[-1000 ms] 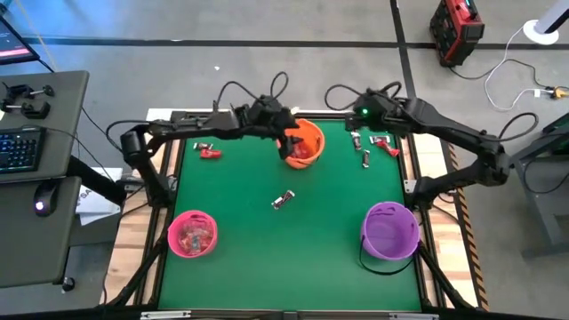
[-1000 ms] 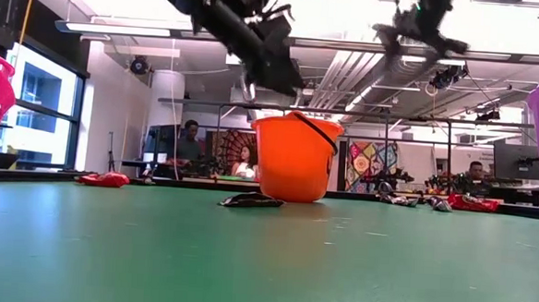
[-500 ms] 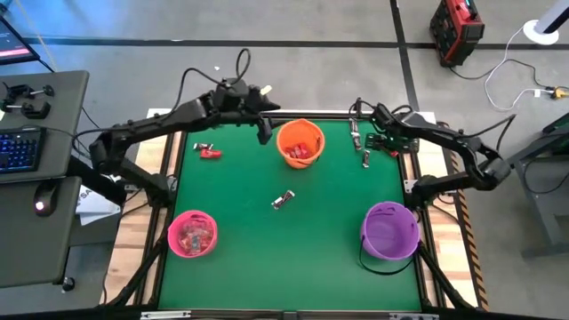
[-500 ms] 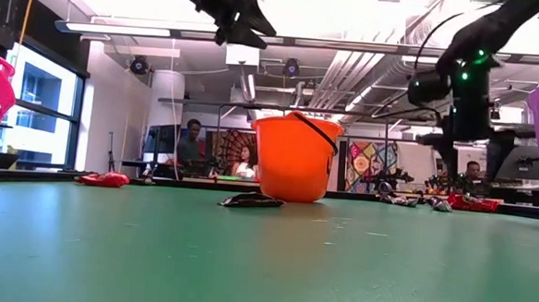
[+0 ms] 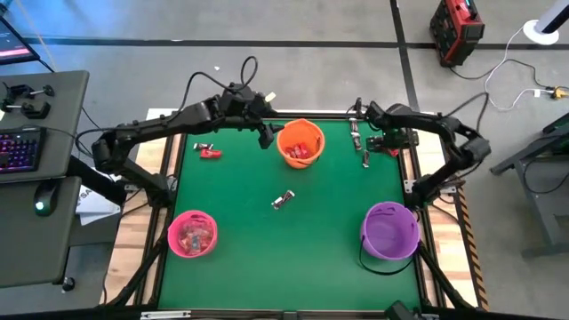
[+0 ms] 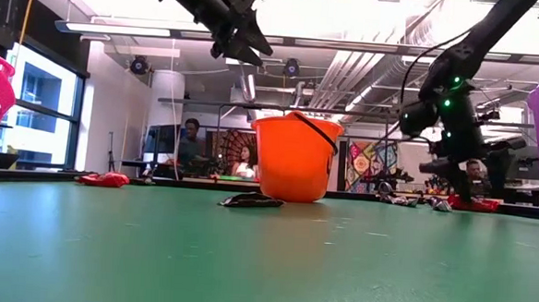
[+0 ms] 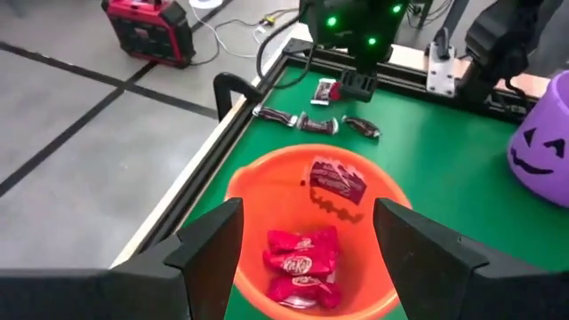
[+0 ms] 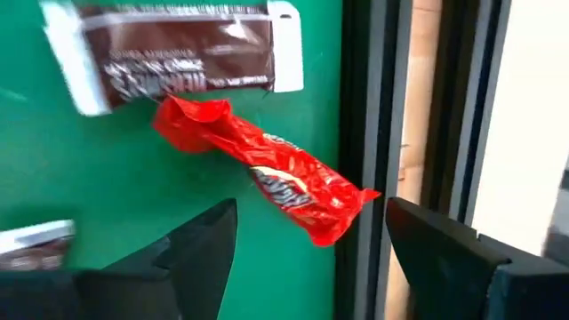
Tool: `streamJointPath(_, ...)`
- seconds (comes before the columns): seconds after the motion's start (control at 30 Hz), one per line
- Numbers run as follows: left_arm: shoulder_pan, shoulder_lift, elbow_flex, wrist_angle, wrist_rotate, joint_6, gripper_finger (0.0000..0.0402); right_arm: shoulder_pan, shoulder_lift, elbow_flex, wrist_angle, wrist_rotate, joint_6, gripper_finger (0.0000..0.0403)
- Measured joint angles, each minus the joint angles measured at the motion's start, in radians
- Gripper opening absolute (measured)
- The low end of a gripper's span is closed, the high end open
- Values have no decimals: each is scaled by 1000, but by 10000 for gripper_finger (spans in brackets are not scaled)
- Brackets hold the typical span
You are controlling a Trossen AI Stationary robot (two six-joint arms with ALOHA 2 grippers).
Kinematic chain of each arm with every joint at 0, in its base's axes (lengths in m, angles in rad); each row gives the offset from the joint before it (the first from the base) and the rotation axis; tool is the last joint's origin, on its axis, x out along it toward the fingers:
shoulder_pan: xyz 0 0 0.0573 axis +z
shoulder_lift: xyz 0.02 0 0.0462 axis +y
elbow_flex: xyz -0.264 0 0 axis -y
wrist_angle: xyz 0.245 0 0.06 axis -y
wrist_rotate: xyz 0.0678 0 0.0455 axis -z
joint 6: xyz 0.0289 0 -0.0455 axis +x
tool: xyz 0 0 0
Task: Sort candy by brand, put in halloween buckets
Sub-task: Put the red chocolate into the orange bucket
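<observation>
The orange bucket (image 5: 300,142) stands at the table's far middle with red candy (image 7: 298,265) inside; another red piece (image 7: 338,180) shows against its inner wall. My left gripper (image 5: 265,133) hangs open just left of it, above rim height (image 6: 243,43). My right gripper (image 5: 384,142) is open and low over the far right corner. Its fingers stand either side of a red candy (image 8: 284,182) that lies flat beside a dark one (image 8: 178,53). The pink bucket (image 5: 193,234) holds candy. The purple bucket (image 5: 389,229) stands near right.
A dark-and-silver candy (image 5: 283,200) lies at mid table. A red piece and a dark one lie at the far left. More wrapped pieces (image 5: 363,156) lie left of my right gripper. The table's black frame rail (image 8: 364,133) runs right beside the red candy. People stand in the room beyond.
My left gripper has drawn back from over the orange bucket, rising and moving toward the table's left, and is still moving slowly. My right gripper has swung toward the far right corner and come down from high above the table to just over the candies there.
</observation>
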State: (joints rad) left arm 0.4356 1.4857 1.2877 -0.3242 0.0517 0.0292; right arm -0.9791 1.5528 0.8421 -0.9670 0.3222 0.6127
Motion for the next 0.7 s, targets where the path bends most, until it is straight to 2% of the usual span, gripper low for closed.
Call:
streamJointPath(0.13,0,2,0,-5,-13,2,241,11,52,-1,5,19,8,272)
streamJointPath(0.23,0,2,0,2,-46,31,241,12,83,0,27,27,64,246)
streamJointPath(0.5,4,2,0,3,-64,43,241,13,100,1,49,33,94,139)
streamJointPath(0.7,4,2,0,-18,-87,68,241,35,94,-1,33,37,61,38)
